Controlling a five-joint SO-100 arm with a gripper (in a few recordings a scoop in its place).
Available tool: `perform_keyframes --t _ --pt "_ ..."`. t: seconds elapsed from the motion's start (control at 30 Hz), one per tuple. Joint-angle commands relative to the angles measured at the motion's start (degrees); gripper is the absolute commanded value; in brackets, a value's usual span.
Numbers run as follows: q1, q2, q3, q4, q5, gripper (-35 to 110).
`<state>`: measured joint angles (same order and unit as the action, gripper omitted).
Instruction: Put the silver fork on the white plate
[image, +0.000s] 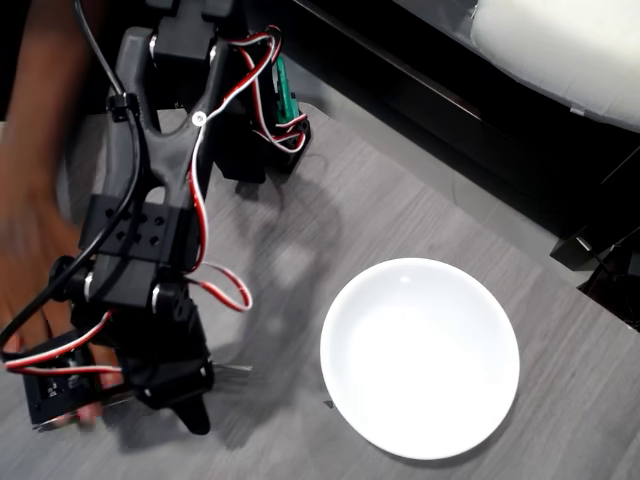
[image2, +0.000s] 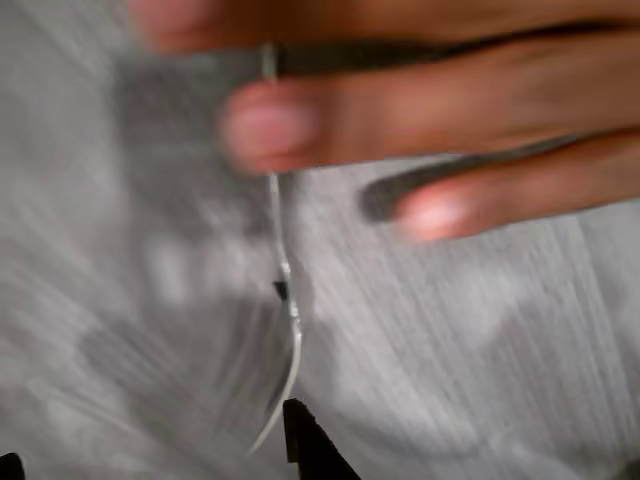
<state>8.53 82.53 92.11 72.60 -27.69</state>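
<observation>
The white plate (image: 420, 357) lies bare on the grey wooden table at the right of the overhead view. The silver fork (image2: 285, 270) lies on the table, blurred in the wrist view, running from a person's fingers (image2: 400, 120) down toward the bottom edge. In the overhead view only a thin stretch of the fork (image: 236, 368) pokes out from under the arm, left of the plate. My gripper (image: 188, 400) hangs low over the fork and is open (image2: 150, 462). One black fingertip (image2: 300, 440) sits just right of the fork's lower end, the other at the bottom left corner.
A person's hand and arm (image: 40, 260) reach in at the left, beside and under the arm, touching the fork. The arm's base and wiring (image: 250, 90) stand at the back. The table's far edge runs diagonally at the upper right, with dark furniture (image: 480, 110) beyond.
</observation>
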Motion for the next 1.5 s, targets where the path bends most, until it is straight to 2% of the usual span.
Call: perform_keyframes --t 0.0,0.53,1.47 --pt "-0.53 1.58 -2.29 0.26 -0.97 29" --pt "-0.26 -8.35 -2.37 -7.21 -2.37 28" --pt "1.05 -14.06 -6.06 -8.88 0.0 23"
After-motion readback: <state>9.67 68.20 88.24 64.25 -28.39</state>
